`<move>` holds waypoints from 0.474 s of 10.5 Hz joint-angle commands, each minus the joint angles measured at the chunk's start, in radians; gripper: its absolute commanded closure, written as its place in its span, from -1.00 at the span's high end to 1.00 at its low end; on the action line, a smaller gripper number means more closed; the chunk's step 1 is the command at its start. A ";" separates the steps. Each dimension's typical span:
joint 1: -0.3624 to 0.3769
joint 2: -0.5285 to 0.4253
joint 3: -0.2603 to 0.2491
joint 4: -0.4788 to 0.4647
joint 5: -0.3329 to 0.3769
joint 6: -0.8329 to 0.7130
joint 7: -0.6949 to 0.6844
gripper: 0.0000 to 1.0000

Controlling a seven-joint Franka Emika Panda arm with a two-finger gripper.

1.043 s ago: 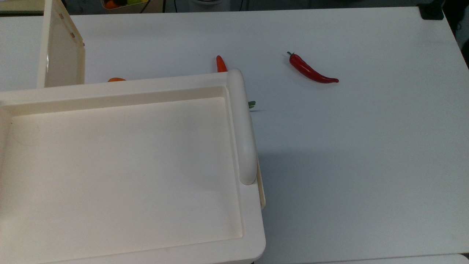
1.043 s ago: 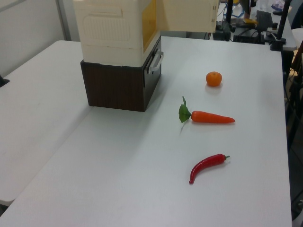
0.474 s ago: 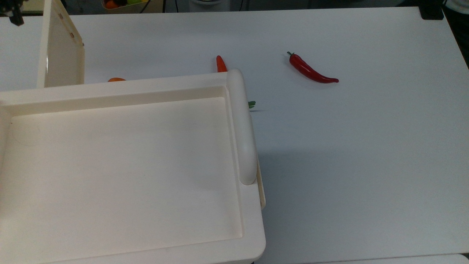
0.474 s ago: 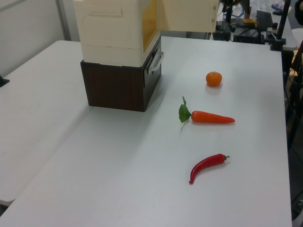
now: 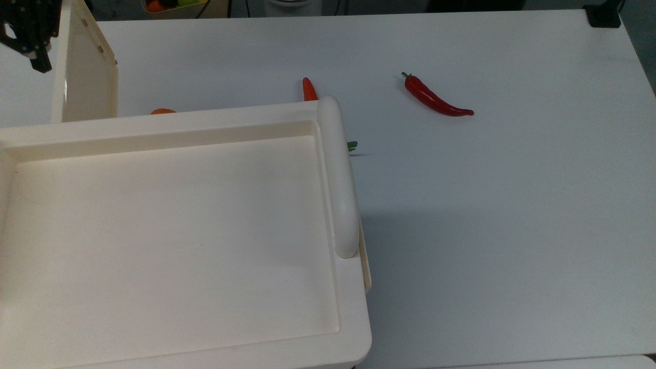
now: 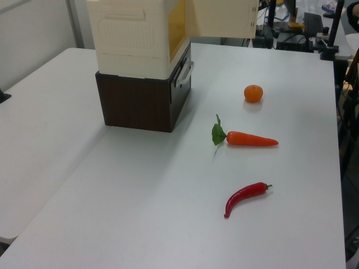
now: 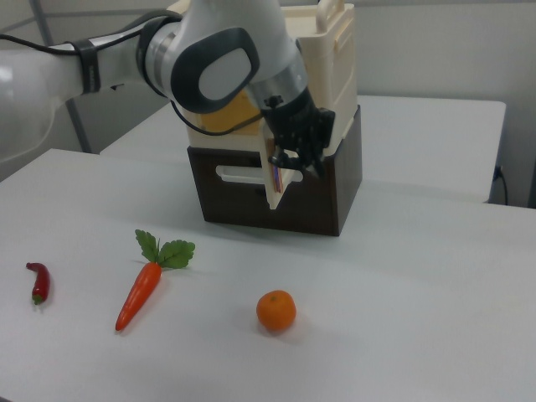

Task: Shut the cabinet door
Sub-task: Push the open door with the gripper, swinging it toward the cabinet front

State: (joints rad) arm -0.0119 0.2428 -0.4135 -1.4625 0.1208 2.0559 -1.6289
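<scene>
The cabinet door [image 5: 84, 72] stands swung open at eleven o'clock in the top view, off the cabinet [image 5: 174, 230]. The gripper [image 7: 303, 159] sits beside it, finger state unclear. Carrot [image 7: 139, 293], orange [image 7: 276, 311] and chili [image 5: 435, 97] lie on the table [image 5: 512, 205].

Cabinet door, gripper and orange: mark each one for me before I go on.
cabinet door [image 5: 87, 82], top view, on its inner face, standing open.
gripper [image 7: 303, 161], right view, at the fingertips beside the door's edge.
orange [image 6: 253, 93], left view, on the middle of the fruit.
</scene>
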 commanded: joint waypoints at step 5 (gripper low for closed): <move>0.119 -0.036 0.064 -0.001 0.016 -0.106 0.325 -1.00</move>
State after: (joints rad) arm 0.0645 0.2393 -0.3761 -1.4566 0.1355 1.9938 -1.5035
